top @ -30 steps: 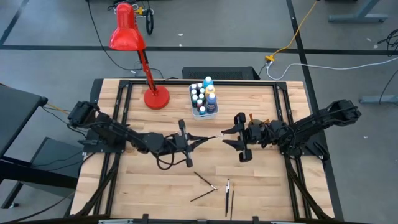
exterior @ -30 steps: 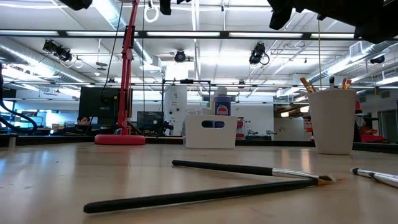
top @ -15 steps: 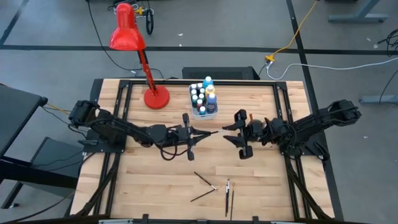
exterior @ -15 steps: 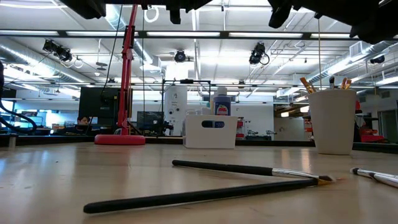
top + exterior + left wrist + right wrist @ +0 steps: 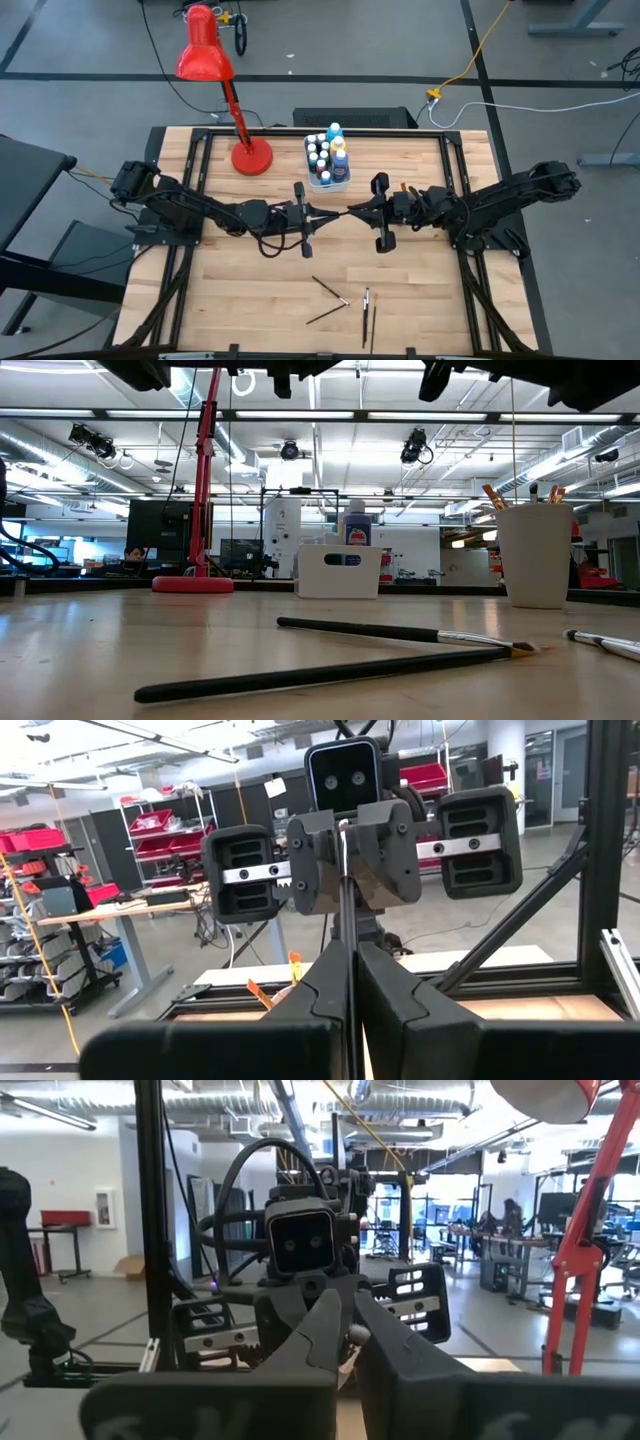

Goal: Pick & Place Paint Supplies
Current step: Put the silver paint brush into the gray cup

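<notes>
Mid-table, brush (image 5: 338, 214) clamped btwn L pincer (image 5: 322, 214) & R pincer (image 5: 352, 213).

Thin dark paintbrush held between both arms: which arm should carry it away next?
Right, probably. The left gripper and right gripper both clamp the thin dark paintbrush; the white cup of brushes stands toward its side.

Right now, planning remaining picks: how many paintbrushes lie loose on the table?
4: one angled brush, a second brush crossing its tip, a third brush beside them; a fourth lies alongside.
</notes>
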Motion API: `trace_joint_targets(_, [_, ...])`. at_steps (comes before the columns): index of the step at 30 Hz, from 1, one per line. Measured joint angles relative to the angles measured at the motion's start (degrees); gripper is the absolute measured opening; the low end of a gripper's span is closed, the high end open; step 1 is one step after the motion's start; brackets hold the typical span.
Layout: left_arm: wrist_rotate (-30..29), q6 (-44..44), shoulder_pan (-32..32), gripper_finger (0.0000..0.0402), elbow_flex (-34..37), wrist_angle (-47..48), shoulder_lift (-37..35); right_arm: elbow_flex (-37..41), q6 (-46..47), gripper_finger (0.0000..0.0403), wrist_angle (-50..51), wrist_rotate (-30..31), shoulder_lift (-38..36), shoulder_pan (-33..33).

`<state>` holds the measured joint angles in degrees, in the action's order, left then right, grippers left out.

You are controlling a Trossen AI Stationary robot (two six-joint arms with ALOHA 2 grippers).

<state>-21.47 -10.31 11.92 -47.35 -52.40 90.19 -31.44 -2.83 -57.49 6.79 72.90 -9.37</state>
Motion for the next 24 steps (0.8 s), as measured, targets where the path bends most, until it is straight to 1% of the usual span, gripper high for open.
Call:
trace_joint_targets(2, [0.01,0.0,0.01,0.0017,0.0,-0.27,0.01,0.01,-0.52,0.0013,-0.06,-0.04,-0.02,-0.01])
trace_joint_targets(5, [0.53,0.41,0.0,0.0032,0.0,-0.41,0.02,0.02,-0.59,0.0011,-0.11,-0.09,-0.02,-0.02])
trace_joint_targets(9, [3.13,0.48,-0.04,0.0052,-0.02,0.24,0.02,0.06,-0.59,0.0006,0.16,-0.41,-0.02,-0.11])
trace_joint_targets(13, [4.67,2.02,0.0,0.0066,-0.04,3.01,0.02,0.11,-0.4,0.0005,2.22,-0.48,-0.02,-0.35])
trace_joint_targets(16, [4.74,3.09,0.0,0.0075,-0.04,4.04,0.02,0.11,1.51,0.0005,6.53,1.22,-0.05,-0.33])
trace_joint_targets(19, [4.72,3.71,0.02,0.0084,-0.04,5.31,0.02,0.11,2.26,0.0004,11.73,3.05,-1.87,-0.37])
trace_joint_targets(22, [4.63,5.47,0.0,0.0089,-0.04,7.78,0.02,-0.06,2.84,0.0004,18.04,4.97,-6.45,-0.59])
trace_joint_targets(24, [4.61,6.86,0.02,0.0089,-0.04,9.11,0.02,-1.16,3.38,0.0004,25.05,5.39,-10.82,-0.91])
